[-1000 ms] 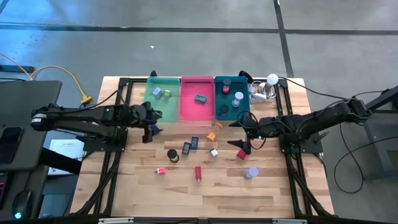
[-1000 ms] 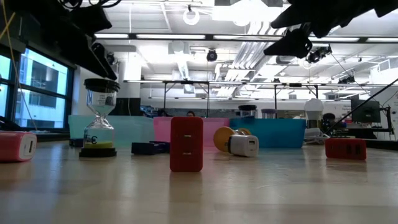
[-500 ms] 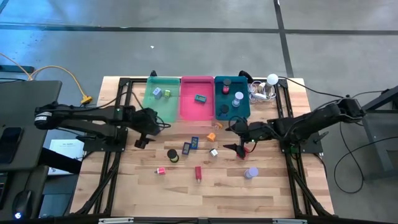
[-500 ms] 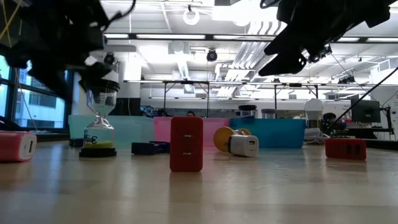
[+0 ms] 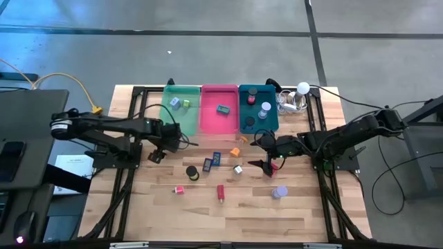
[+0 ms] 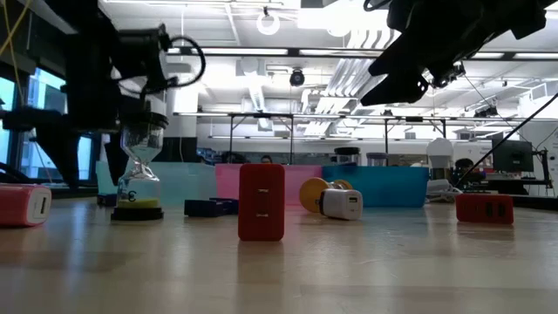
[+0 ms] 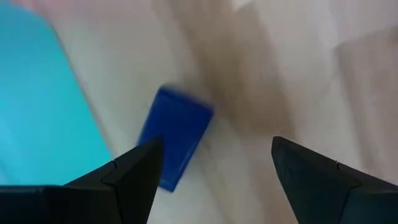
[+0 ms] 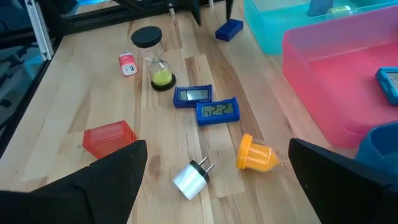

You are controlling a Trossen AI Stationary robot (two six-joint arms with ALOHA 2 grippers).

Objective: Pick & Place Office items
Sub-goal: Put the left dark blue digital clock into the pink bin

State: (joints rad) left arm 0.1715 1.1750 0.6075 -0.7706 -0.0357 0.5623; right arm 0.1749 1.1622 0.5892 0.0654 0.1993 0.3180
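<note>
My left gripper (image 5: 159, 151) points down, open, over a small blue block (image 7: 177, 137) that lies flat on the wood beside the green tray (image 5: 181, 111). The block sits just inside one finger (image 7: 137, 171), apart from the other. My right gripper (image 5: 266, 163) hangs open above the table by a red block (image 5: 270, 170). Loose office items lie between the arms: an hourglass (image 8: 155, 62), two blue digital clocks, an orange piece (image 8: 256, 155), a white plug (image 8: 193, 177), a red block (image 8: 109, 138), a pink piece (image 8: 127, 62) and a lavender cylinder (image 5: 279, 191).
Green, pink (image 5: 219, 109) and teal (image 5: 258, 109) trays stand side by side at the far edge, each holding one or more small items. A white ball with cables (image 5: 302, 90) lies right of them. Black frame rails run along both sides of the table.
My left gripper has sunk toward the table beside the green tray, tipping from a slant to pointing nearly straight down and rolling about its own axis; its fingers stay apart. My right gripper has dropped a little and then kept still.
</note>
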